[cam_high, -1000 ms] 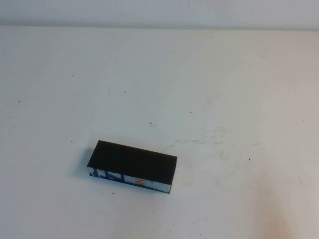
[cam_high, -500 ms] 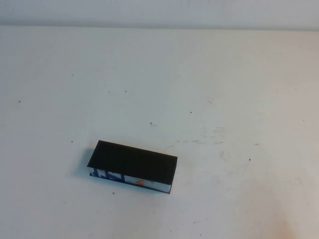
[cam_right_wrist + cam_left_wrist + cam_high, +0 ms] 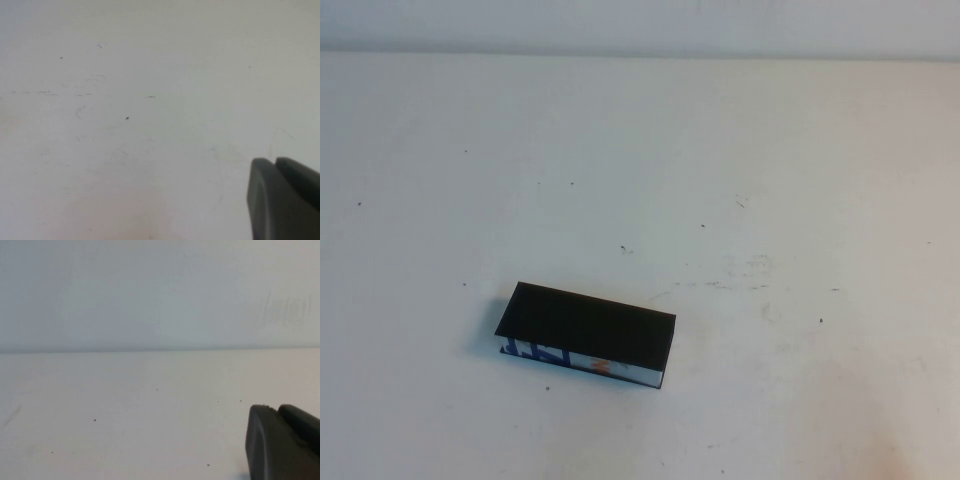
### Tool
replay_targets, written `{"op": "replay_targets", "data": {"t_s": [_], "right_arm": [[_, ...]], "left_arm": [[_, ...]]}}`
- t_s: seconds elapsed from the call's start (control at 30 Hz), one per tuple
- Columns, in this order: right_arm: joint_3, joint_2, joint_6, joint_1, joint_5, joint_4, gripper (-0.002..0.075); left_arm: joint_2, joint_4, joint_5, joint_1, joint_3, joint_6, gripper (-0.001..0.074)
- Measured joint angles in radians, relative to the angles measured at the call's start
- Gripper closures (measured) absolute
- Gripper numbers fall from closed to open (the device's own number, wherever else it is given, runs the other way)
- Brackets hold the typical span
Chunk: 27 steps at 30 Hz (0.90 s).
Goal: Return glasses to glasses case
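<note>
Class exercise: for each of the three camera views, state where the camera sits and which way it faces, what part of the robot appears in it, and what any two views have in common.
High view: raised on the robot's side, angled down at the white table and the closed glasses case; no arm shows.
Left wrist view: on the left arm, looking low across the table toward the wall; only a dark part of the left gripper shows.
Right wrist view: on the right arm, facing down at bare table; a dark part of the right gripper shows.
Shared: all three views show the speckled tabletop; no view shows the glasses.

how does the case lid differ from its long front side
The lid of the glasses case is plain black and faces up; the long side is printed blue, white and orange and faces the robot. Both run the case's length. The left gripper and right gripper are over the table, outside the high view.
</note>
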Motion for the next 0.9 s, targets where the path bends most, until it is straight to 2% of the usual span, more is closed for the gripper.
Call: {"op": "replay_targets", "data": {"t_s": [0.23,0.3,0.43,0.53,0.63,0.9], "right_arm": [[0.000,0.000,0.000,0.000,0.002,0.000,0.0737],[0.000,0.000,0.000,0.000,0.002,0.000,0.0737],[0.000,0.000,0.000,0.000,0.002,0.001,0.0737],[0.000,0.000,0.000,0.000,0.002,0.001,0.0737],[0.000,0.000,0.000,0.000,0.002,0.001,0.0737],[0.000,0.000,0.000,0.000,0.002,0.002,0.0737]], "left_arm": [[0.000,0.046,0.000,0.000,0.000,-0.011,0.0738],[0.000,0.209,-0.004,0.002,0.000,-0.116,0.0738],[0.000,0.688,-0.014,0.075,0.000,-0.548,0.0738],[-0.030,0.847,0.039,0.151,0.000,-0.708,0.0738],[-0.055,0.891,0.167,0.193,0.000,-0.753,0.0738],[-0.055,0.912,0.410,0.201,0.000,-0.778,0.0738]]}}
